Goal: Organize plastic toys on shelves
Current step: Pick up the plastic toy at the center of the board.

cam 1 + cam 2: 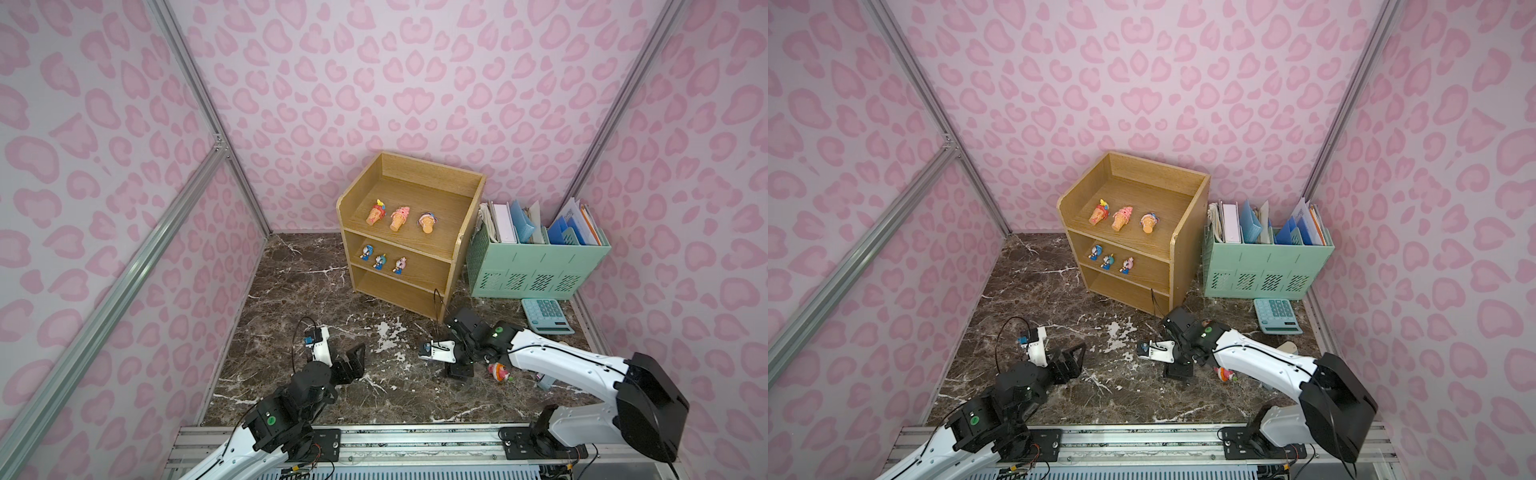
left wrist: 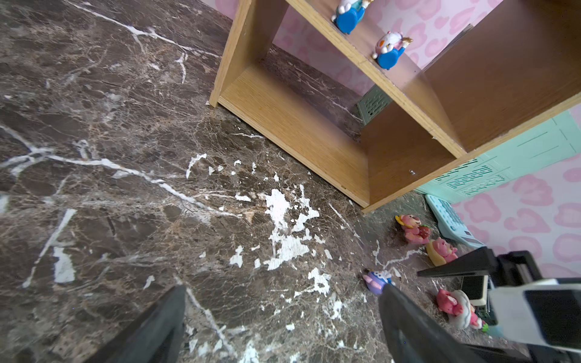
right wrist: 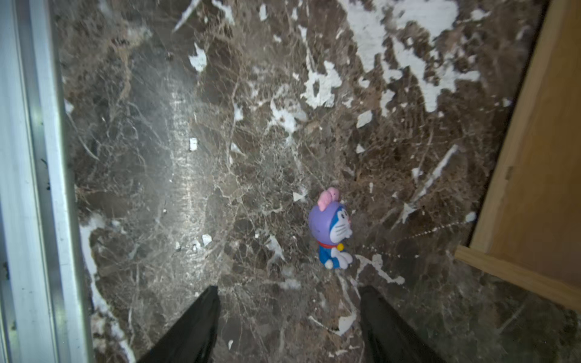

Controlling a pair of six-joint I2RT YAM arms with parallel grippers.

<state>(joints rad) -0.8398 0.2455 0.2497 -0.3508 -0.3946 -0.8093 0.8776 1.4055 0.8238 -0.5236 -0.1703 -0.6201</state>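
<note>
pick approach in progress: the right gripper (image 3: 289,287) is hovering, jaws apart and empty; the purple-hooded figurine (image 3: 331,234) is sitting just ahead, offset toward the shelves (image 3: 531,151). next move is likely requiring advancing, centring, closing. left gripper (image 2: 283,289) is idling open.

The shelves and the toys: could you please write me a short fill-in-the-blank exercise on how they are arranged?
1. The top tier of the shelves holds ___ ice-cream-cone toys.
2. The small blue characters stand on the ___ tier.
3. The ___ tier holds no toys.
4. The purple-hooded figurine rests on the tabletop, ahead of the open right gripper, which holds ___.

Missing words: three; middle; bottom; nothing.
</note>
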